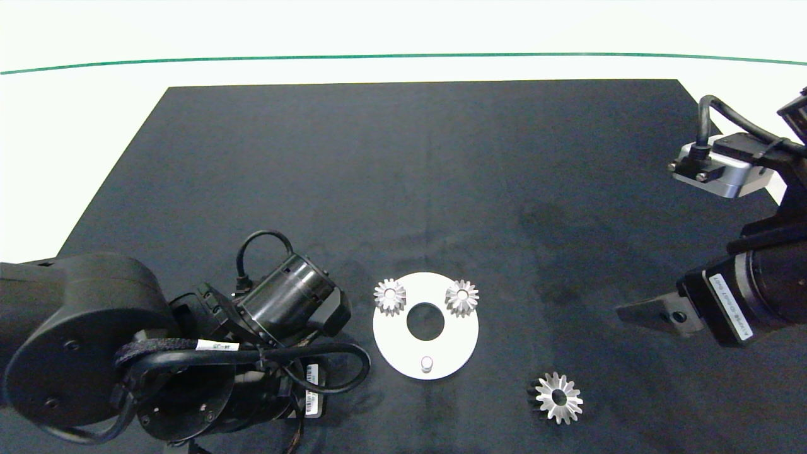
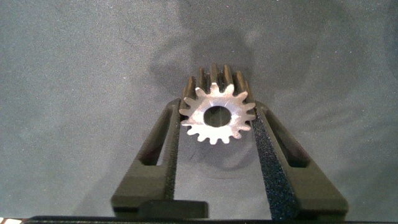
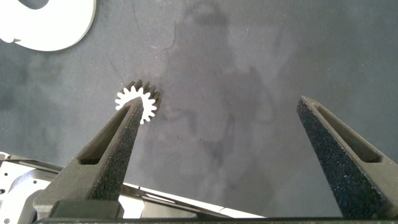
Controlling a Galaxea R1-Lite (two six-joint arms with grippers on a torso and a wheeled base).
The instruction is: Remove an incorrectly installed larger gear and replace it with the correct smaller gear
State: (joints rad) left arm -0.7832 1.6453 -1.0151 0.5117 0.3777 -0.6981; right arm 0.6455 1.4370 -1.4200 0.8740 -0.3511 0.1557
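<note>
In the left wrist view my left gripper [image 2: 217,109] is shut on the smaller gear [image 2: 216,112], a flat-faced grey gear with short blunt teeth, over the dark mat. In the head view the left arm covers that gripper, left of the white round plate [image 1: 384,337]. The plate's front peg [image 1: 427,364] is bare. The larger gear [image 1: 558,397], shiny with long flaring teeth, lies on the mat to the right of the plate, towards the front. My right gripper [image 1: 652,313] is open, to the right of and behind the larger gear [image 3: 142,99], apart from it.
Two small gears with sloped ridged faces [image 1: 390,296] [image 1: 462,297] sit on the plate's back pegs, either side of its centre hole. The black mat [image 1: 416,176] lies on a white table, with a green line along the far side.
</note>
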